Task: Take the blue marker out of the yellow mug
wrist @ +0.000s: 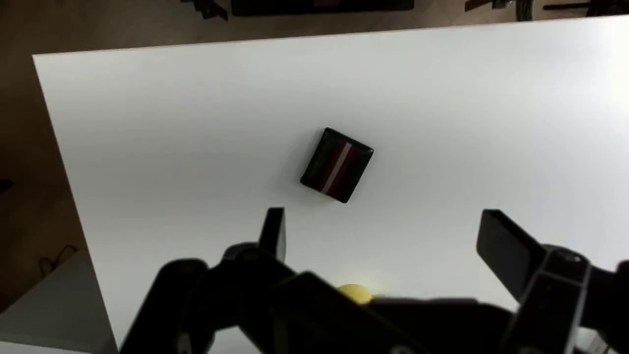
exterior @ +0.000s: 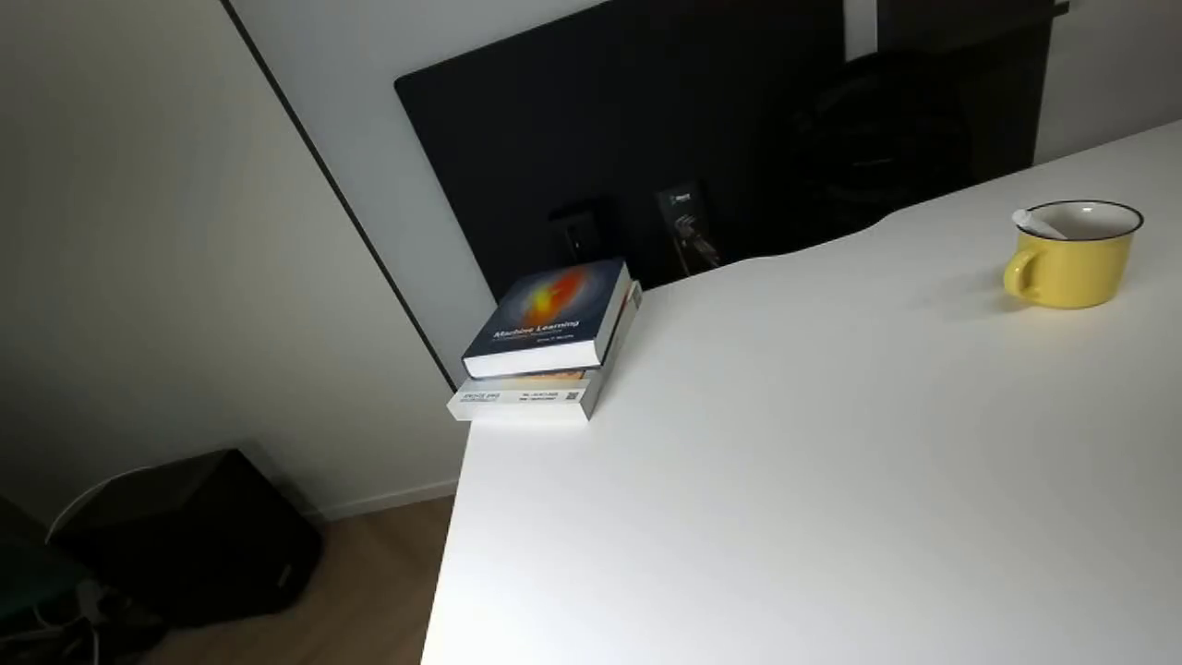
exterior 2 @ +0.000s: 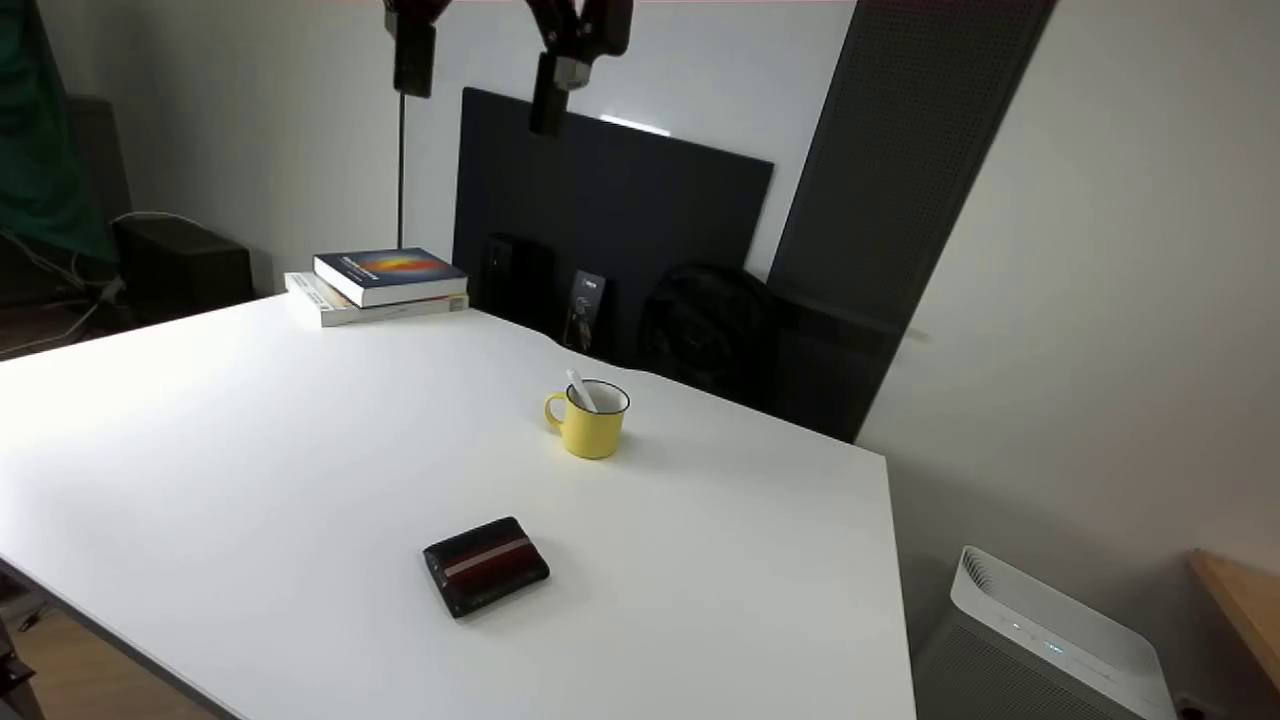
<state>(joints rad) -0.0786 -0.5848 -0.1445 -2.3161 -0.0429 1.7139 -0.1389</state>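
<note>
The 2 fingers (exterior 2: 549, 95) are spread wide apart, high over a white tabletop (exterior 2: 700, 560). In the wrist view this surface runs out past their tips to a straight edge, with brown floor (wrist: 137, 29) beyond it.

Below the fingers stands the yellow mug (exterior 2: 592, 436), upright; in the wrist view only a yellow sliver of it shows, low in the gap between them. The blue marker (exterior 2: 581, 391) is inside the mug, leaning. Its long axis slants: the upper end sticks out over the rim on the handle side, pointing up and toward the fingers' side in an exterior view, and the lower end runs down into the mug, out of sight. The part that shows is white.

Ahead of the fingers in the wrist view, apart from the mug, lies a dark case (wrist: 337, 165) with a red band and a pale stripe. Farther from the fingers, books (exterior 2: 390, 277) are stacked at a corner of the tabletop, the top cover dark blue with a fiery orange patch. Behind the fingers in an exterior view, a black panel (exterior 2: 610, 200) rises past the far edge, before a pale wall (exterior 2: 270, 110). Well to the right of the fingers, a white appliance (exterior 2: 1050, 625) stands beyond the tabletop's end. To their left a green cloth (exterior 2: 45, 150) hangs beside a dark box (exterior 2: 185, 265).
</note>
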